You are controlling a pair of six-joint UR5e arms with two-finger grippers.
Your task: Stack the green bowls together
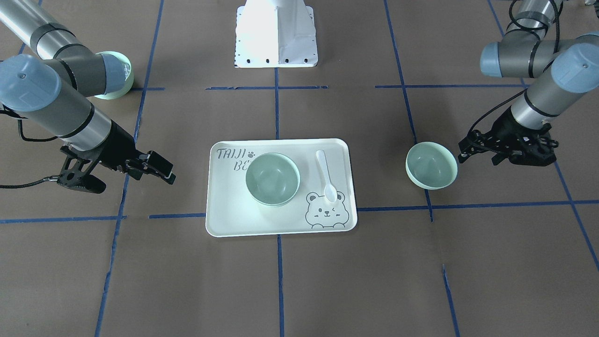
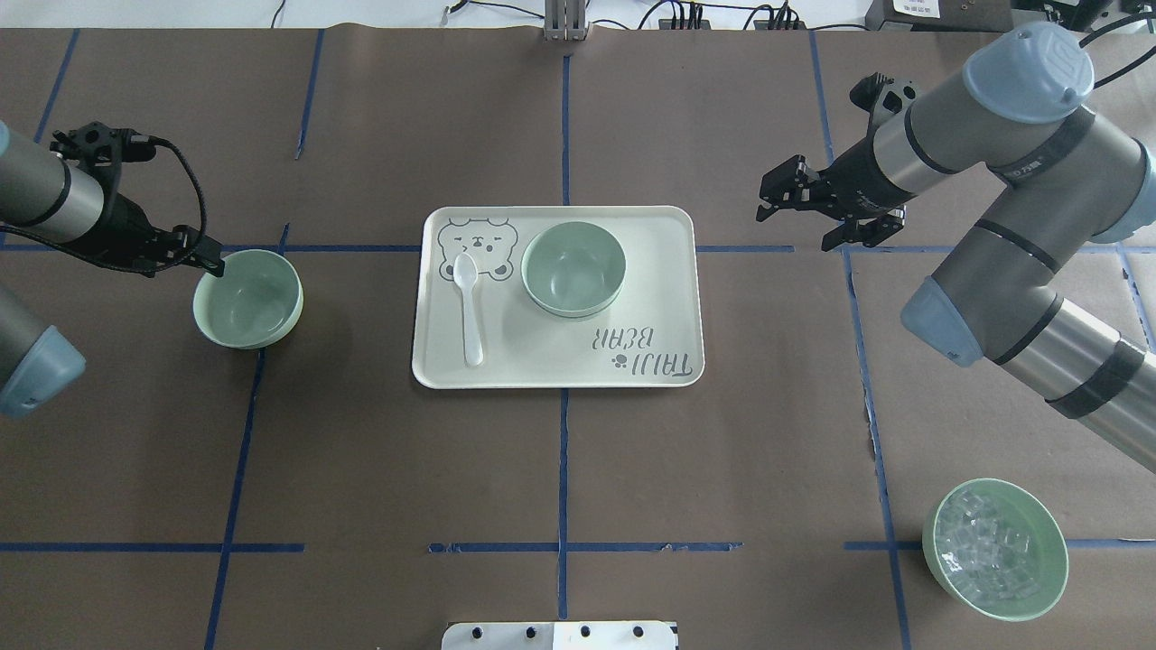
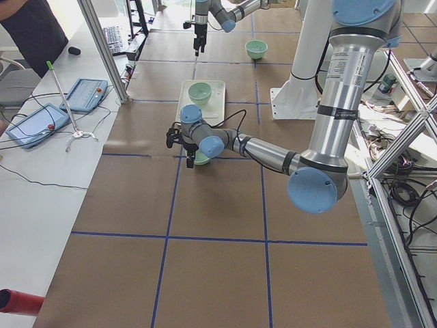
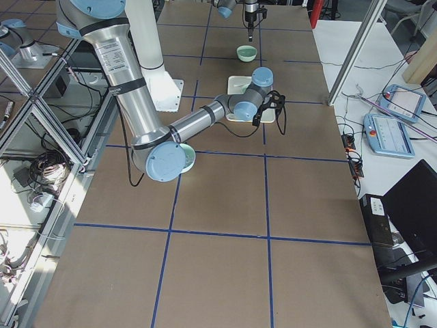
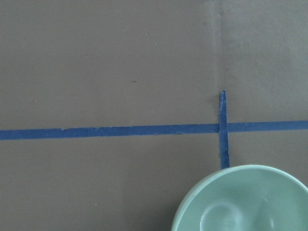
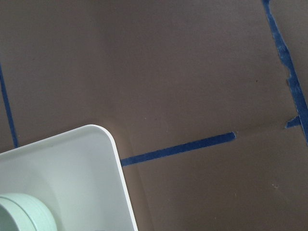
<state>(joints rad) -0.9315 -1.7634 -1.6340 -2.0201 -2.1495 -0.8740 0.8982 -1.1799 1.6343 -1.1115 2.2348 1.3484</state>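
One pale green bowl (image 2: 248, 300) stands alone on the table on my left side; it also shows in the front view (image 1: 431, 164) and the left wrist view (image 5: 245, 202). My left gripper (image 2: 185, 262) is open and empty, with one fingertip right beside this bowl's rim. Another green bowl (image 2: 573, 269) sits on the bear-print tray (image 2: 632, 361). Its rim looks doubled, as if two bowls are nested, and layered rims show in the right wrist view (image 6: 21, 214). My right gripper (image 2: 795, 230) is open and empty, above the table to the right of the tray.
A white spoon (image 2: 470, 307) lies on the tray beside the bowl. A green bowl with clear ice-like cubes (image 2: 993, 551) stands near my right arm's base side. Blue tape lines cross the brown table. The white robot base (image 1: 276, 32) is behind the tray.
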